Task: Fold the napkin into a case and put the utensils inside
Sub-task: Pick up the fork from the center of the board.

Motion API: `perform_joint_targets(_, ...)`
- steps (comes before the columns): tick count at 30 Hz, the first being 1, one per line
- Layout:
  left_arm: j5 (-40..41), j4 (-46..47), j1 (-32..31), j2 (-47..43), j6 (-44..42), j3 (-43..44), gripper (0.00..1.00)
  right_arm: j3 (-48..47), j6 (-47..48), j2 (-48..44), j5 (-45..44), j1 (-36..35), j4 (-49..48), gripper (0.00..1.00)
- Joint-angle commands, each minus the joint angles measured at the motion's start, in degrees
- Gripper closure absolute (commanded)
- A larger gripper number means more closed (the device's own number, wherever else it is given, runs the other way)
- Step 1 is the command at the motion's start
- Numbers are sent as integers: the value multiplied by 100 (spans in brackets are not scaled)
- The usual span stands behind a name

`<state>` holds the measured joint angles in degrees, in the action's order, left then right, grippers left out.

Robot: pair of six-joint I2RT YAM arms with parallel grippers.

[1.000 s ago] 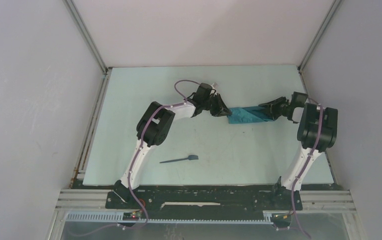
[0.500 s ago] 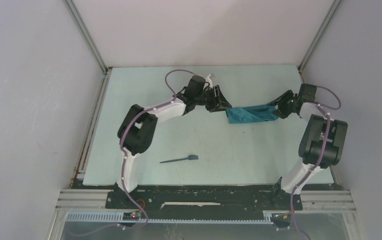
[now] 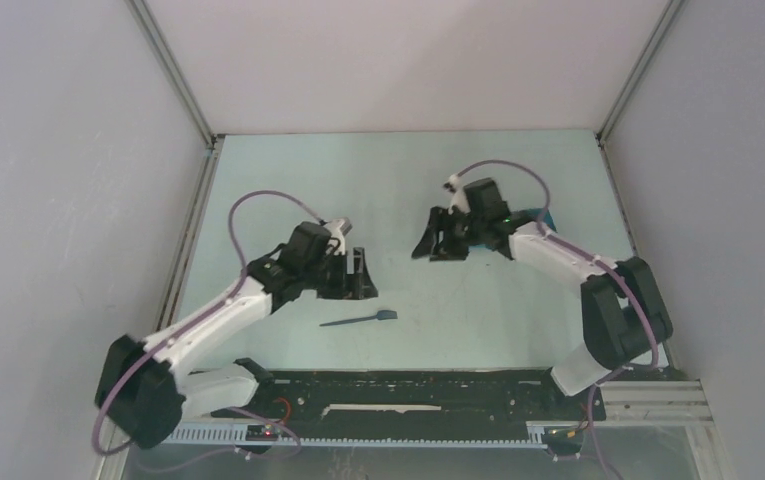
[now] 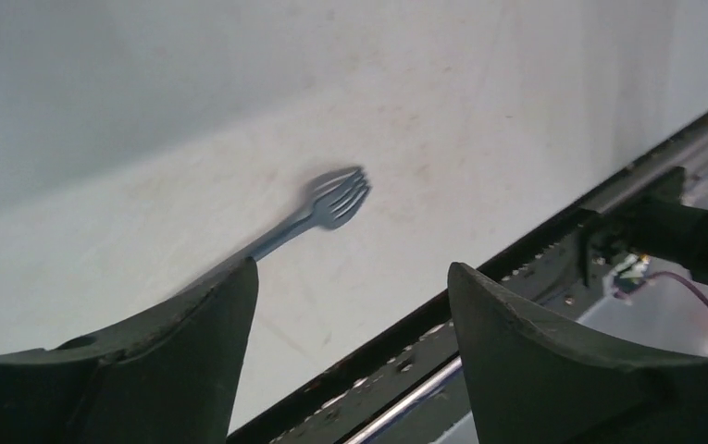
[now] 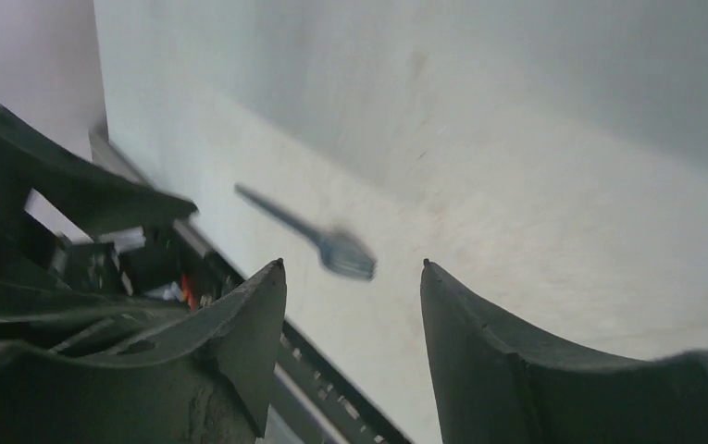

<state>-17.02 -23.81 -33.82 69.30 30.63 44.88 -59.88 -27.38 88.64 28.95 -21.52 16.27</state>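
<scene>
One of the utensils, a dark fork (image 3: pixel 360 319), lies flat on the pale table near the front edge, its head to the right. My left gripper (image 3: pixel 358 285) hovers just behind it, open and empty. In the left wrist view the fork (image 4: pixel 331 199) lies beyond the left gripper (image 4: pixel 352 266), partly behind one finger (image 4: pixel 211 324). My right gripper (image 3: pixel 436 250) hangs open and empty over the table's middle. The right wrist view has the fork (image 5: pixel 341 252) just past the right gripper (image 5: pixel 353 265). Of the teal napkin (image 3: pixel 544 215), only a sliver shows behind the right forearm.
The black base rail (image 3: pixel 408 390) runs along the table's near edge, close to the fork. Grey walls close in the table at the back and on both sides. In the right wrist view the left arm (image 5: pixel 54 213) fills the left side.
Both grippers have let go of the napkin and opened. The left arm swung back toward the fork at the front. The right arm swung left over the table's middle, covering the napkin.
</scene>
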Motion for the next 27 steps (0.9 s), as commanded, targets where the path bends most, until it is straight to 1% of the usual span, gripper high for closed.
perform_joint_targets(1,1216,-594,78,-1300,365,-467,19,325,-837,391,180,-873,-435,38)
perform_joint_targets(4,2052,-805,80,-2166,1096,-868,21,705,-2291,504,-122,-1464,-965,42)
perform_joint_targets(6,2405,-748,82,-2877,1445,-1146,21,988,-3379,468,-441,-1692,-1013,39)
perform_joint_targets(8,2673,-765,87,-3421,1564,-1273,21,1146,-4091,427,-563,-1943,-1137,38)
perform_joint_targets(10,2819,-862,89,-3751,1548,-1262,21,1015,-4826,444,-1058,-2287,-578,35)
perform_joint_targets(13,2868,-947,87,-3937,1441,-1184,21,425,-5284,760,-1618,-2724,939,33)
perform_joint_targets(15,2837,-950,90,-3983,1340,-1144,21,75,-5370,1056,-1652,-2796,1413,30)
perform_joint_targets(17,2797,-950,88,-4046,1271,-1123,21,18,-5646,1255,-1510,-2835,1470,24)
perform_joint_targets(20,2724,-932,87,-4209,1133,-1139,21,17,-6176,1348,-1533,-2913,1315,21)
perform_joint_targets(25,2614,-988,87,-4542,945,-1125,21,-11,-6815,1467,-1928,-2899,1170,20)
perform_joint_targets(27,2587,-1029,91,-4682,884,-1118,21,-115,-6925,1604,-1911,-2849,1220,20)
